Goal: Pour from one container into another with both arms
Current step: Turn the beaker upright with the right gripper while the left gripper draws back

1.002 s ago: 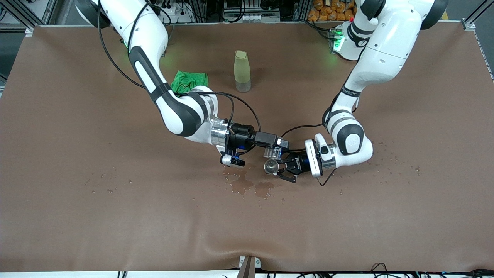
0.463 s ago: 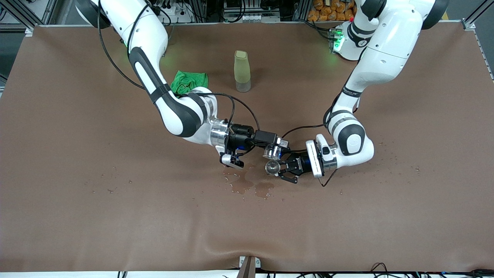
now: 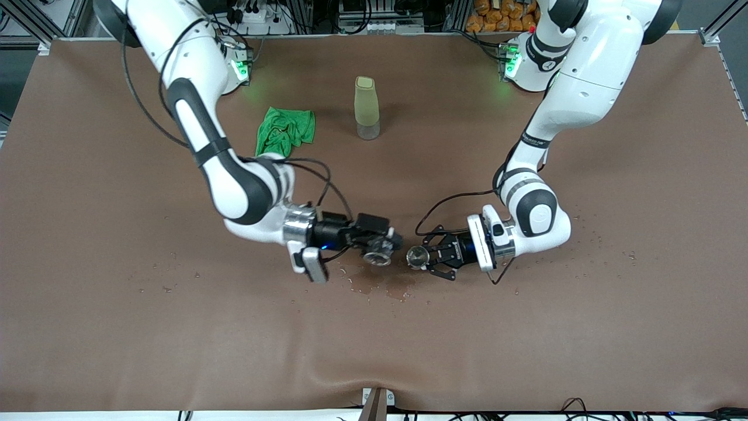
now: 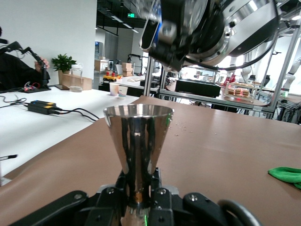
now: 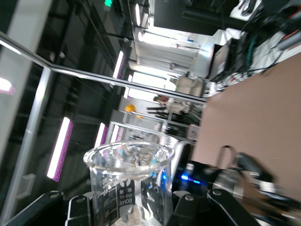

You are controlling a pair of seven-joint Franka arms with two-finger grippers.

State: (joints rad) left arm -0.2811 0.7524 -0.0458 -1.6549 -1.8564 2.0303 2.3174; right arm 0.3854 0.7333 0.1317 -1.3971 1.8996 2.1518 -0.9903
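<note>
My right gripper (image 3: 381,250) is shut on the tiny clear glass cup (image 3: 374,257), high over the wet patch in the middle of the table. In the right wrist view the glass cup (image 5: 128,182) stands between the fingers and shows printed measuring marks. My left gripper (image 3: 424,256) is shut on the narrow stem of the shiny silver metal cup (image 3: 416,255), its rim facing up. The two cups sit side by side with a small gap between them. The silver cup (image 4: 138,140) rises from the jaws in the left wrist view, with the right gripper (image 4: 181,35) above it.
A tall olive-green bottle (image 3: 367,108) stands farther from the front camera, with a crumpled green cloth (image 3: 284,130) beside it toward the right arm's end. A puddle (image 3: 383,285) and scattered drops wet the brown table cover (image 3: 526,339) under the grippers.
The right arm has swung toward its own end of the table and dropped lower, carrying the glass cup from above the silver cup to beside it. The left gripper shifted only slightly.
</note>
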